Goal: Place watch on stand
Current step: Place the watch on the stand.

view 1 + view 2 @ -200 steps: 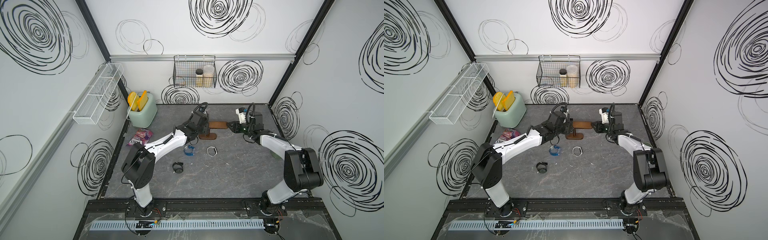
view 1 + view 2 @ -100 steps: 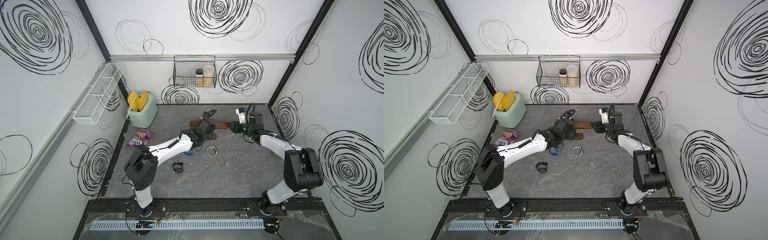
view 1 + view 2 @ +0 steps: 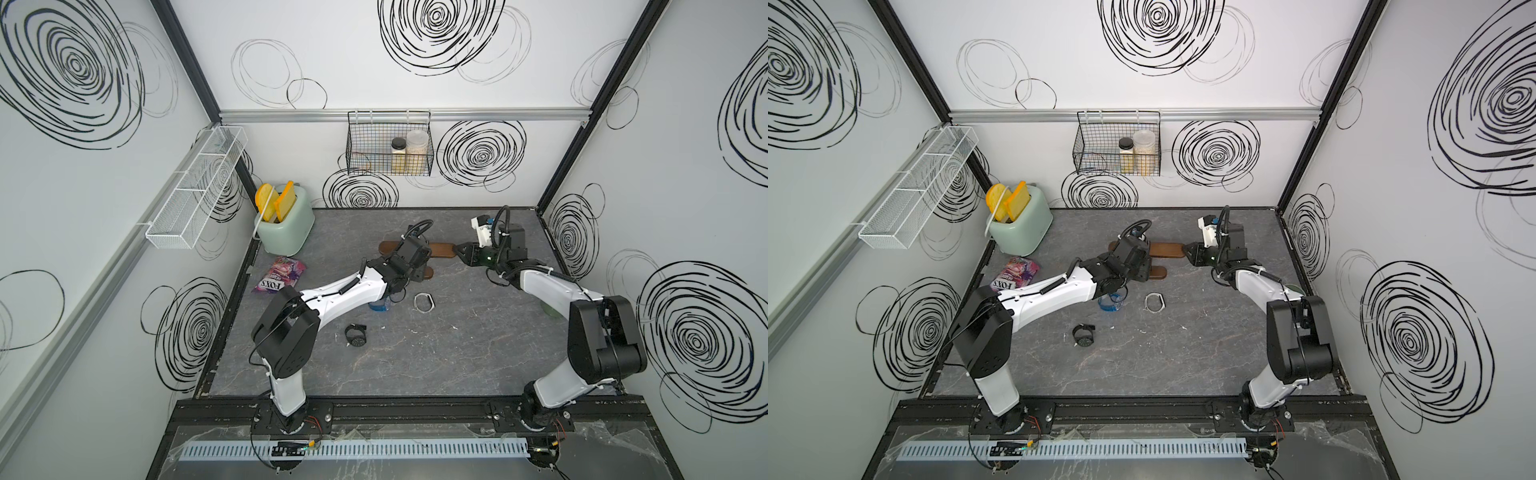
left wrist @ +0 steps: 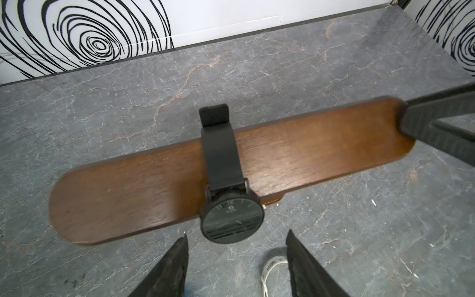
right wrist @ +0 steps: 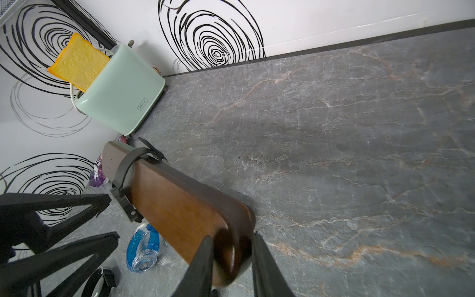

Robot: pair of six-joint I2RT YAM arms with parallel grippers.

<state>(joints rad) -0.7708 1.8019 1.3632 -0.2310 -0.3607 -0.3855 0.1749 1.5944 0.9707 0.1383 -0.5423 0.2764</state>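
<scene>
A black watch [image 4: 231,218] hangs looped over the middle of the stand's brown bar [image 4: 308,149], its strap across the top and its round face at the near edge. My left gripper [image 4: 237,244] is open just short of the face and touches nothing. My right gripper [image 5: 231,246] is shut on the rounded end of the stand [image 5: 180,205]. In both top views the stand [image 3: 440,250] [image 3: 1165,250] sits at the back middle. The right gripper [image 3: 461,251] is at its right end, and the left wrist covers its middle.
On the table in front of the stand lie a blue watch [image 3: 380,306], a white watch band [image 3: 424,301] and another black watch [image 3: 356,336]. A green toaster [image 3: 284,224] and a candy bag [image 3: 279,275] are at the back left. A wire basket [image 3: 388,151] hangs on the back wall.
My left gripper has drawn back from the bar toward the front. The bar's left end now shows past the wrist. The right arm has not moved.
</scene>
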